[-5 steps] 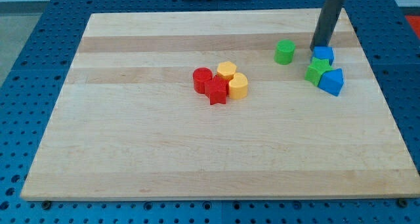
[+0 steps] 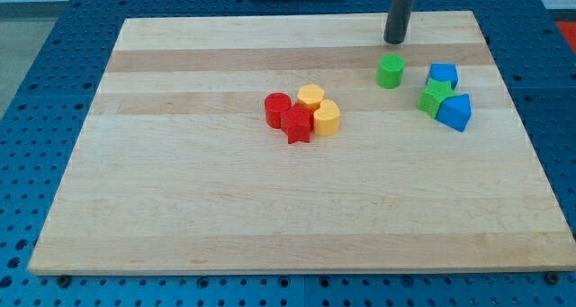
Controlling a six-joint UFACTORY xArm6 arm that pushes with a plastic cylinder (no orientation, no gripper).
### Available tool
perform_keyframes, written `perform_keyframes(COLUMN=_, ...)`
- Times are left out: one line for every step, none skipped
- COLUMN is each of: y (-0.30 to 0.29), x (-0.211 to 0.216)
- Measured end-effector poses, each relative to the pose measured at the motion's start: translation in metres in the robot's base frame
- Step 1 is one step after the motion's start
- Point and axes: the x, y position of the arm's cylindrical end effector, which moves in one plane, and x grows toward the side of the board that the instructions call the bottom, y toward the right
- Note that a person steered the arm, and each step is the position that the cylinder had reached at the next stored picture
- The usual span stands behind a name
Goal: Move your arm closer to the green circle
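Observation:
The green circle (image 2: 390,72) is a short green cylinder on the wooden board's upper right. My tip (image 2: 393,41) stands just above it toward the view's top, a small gap apart and not touching. The rod rises out of the view's top edge.
To the right of the green circle lie a blue block (image 2: 442,75), a green star-like block (image 2: 435,97) and a blue triangular block (image 2: 455,112). Near the board's middle cluster a red cylinder (image 2: 277,108), a red star (image 2: 296,124) and two yellow blocks (image 2: 310,96) (image 2: 327,117).
My tip has moved left and toward the view's top, from beside the blue block to just above the green circle. No block has moved.

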Motion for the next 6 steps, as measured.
perform_keyframes(y=-0.015, x=-0.016)
perform_keyframes(y=-0.051, x=-0.038)
perform_keyframes(y=-0.079, x=-0.017)
perform_keyframes(y=-0.082, x=0.028)
perform_keyframes(y=-0.081, x=0.059)
perform_keyframes(y=-0.077, x=0.076)
